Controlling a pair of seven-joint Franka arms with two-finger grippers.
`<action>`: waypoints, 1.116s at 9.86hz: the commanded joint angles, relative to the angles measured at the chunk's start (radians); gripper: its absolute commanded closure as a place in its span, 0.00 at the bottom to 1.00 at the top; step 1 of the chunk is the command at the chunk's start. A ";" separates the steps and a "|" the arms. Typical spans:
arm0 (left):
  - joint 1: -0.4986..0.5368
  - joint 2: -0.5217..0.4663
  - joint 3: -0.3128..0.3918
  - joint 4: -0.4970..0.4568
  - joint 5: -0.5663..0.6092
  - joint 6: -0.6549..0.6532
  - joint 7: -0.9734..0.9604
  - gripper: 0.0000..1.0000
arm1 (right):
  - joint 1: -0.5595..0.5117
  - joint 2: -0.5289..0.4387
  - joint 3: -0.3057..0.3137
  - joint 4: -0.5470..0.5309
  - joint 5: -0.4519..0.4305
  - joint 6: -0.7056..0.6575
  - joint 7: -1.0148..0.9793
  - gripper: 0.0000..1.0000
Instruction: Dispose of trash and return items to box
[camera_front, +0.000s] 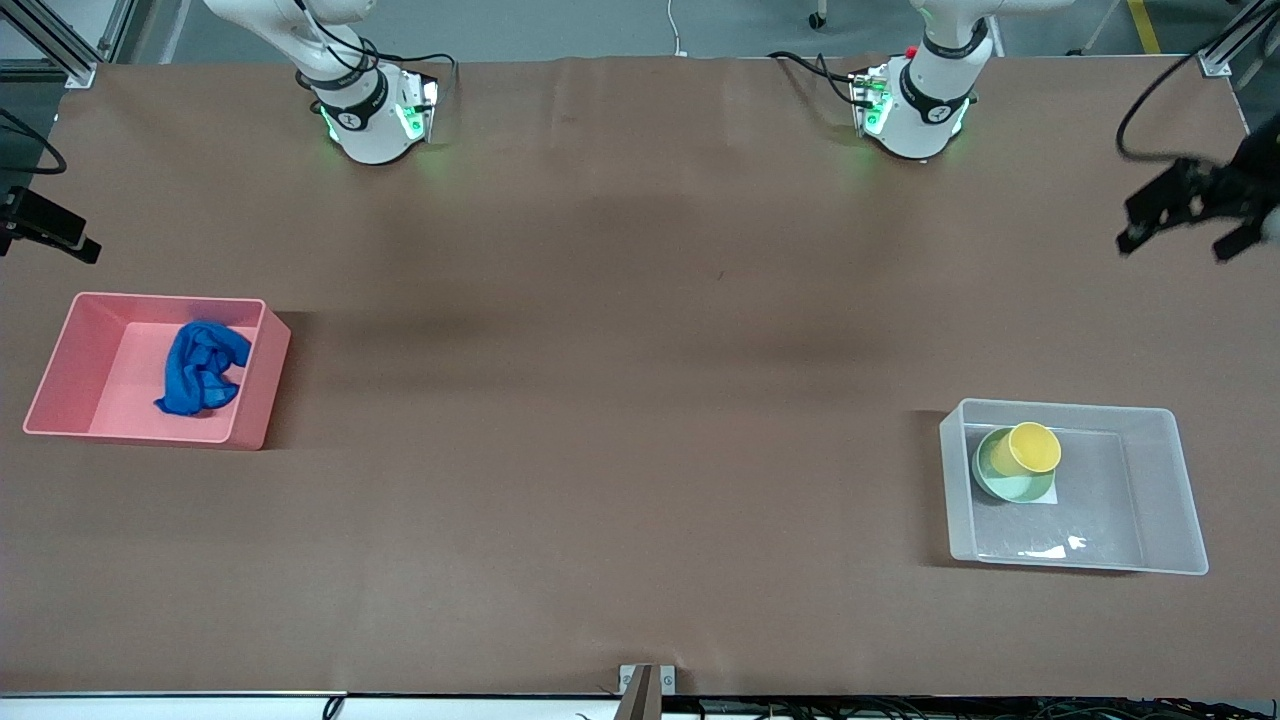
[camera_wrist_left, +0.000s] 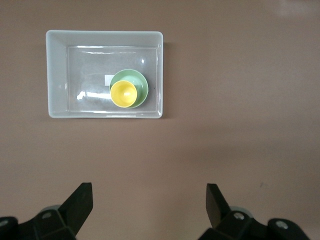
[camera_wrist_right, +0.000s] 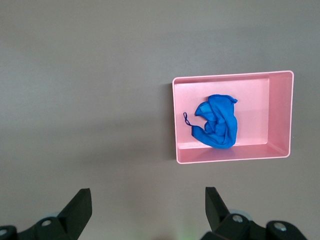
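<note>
The blue fabric wad (camera_front: 203, 367) lies in the pink bin (camera_front: 60, 360) at the right arm's end of the table; the right wrist view shows the wad (camera_wrist_right: 220, 124) in that bin (camera_wrist_right: 280, 115). The yellow cup (camera_front: 1032, 447) stands in the mint-green bowl (camera_front: 1005, 485) inside the clear box (camera_front: 1165, 500), at the left arm's end. The left wrist view shows the cup (camera_wrist_left: 123, 94), the bowl (camera_wrist_left: 140, 82) and the box (camera_wrist_left: 57, 75). My left gripper (camera_wrist_left: 149, 192) and right gripper (camera_wrist_right: 148, 197) hang open and empty, high over bare table. Both show in the front view.
The brown table (camera_front: 640, 400) runs between the two bins. The arm bases (camera_front: 375, 110) (camera_front: 915, 105) stand along its edge farthest from the front camera. My dark grippers reach in over both table ends.
</note>
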 joint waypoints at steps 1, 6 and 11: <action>0.008 -0.023 -0.010 -0.047 0.018 -0.035 -0.029 0.00 | -0.017 0.001 0.006 0.006 -0.010 -0.009 -0.012 0.00; -0.003 0.136 -0.004 0.136 0.020 -0.062 -0.035 0.00 | -0.020 0.003 0.008 0.006 -0.010 -0.009 -0.012 0.00; -0.001 0.073 -0.019 0.084 0.021 -0.085 -0.093 0.00 | -0.020 0.003 0.006 0.006 -0.010 -0.009 -0.012 0.00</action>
